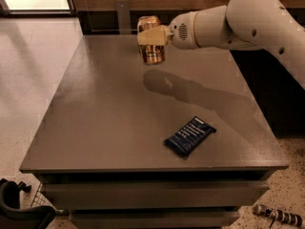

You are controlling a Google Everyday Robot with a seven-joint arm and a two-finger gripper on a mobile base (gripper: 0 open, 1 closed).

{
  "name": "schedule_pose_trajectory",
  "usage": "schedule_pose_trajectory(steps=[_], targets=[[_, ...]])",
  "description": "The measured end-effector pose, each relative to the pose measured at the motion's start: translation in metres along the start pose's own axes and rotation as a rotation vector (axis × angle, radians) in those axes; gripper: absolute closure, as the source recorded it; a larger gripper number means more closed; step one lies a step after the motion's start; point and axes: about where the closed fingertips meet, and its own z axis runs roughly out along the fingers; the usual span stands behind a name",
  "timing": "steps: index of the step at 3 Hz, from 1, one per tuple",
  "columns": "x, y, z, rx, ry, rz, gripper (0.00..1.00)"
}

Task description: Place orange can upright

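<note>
The gripper [153, 36], clamped around the orange can [153, 55] above the far side of the table [95, 118], could topple it by releasing too high.

I see the hand [151, 36] over the far edge of the worktop [105, 109]. Its fingers [145, 37] look like matt cream plastic, and they are closed on the orange can [153, 55], whose copper-coloured metal shines. The arm [248, 18] has a smooth white shell, a little glossy. The worktop is grey and smooth, with a soft sheen. The dark blue packet [190, 136] on it looks like a glossy wrapper. The floor [33, 56] is polished.
</note>
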Motion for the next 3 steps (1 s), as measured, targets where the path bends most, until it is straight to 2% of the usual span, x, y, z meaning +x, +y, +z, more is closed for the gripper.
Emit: schedule_pose_trajectory(steps=[2,3], targets=[[0.014,0.031,0.017,-0.058,-0.105,-0.295,1.00],[0.023,0.040,0.033,-0.119,-0.174,-0.377,1.00]])
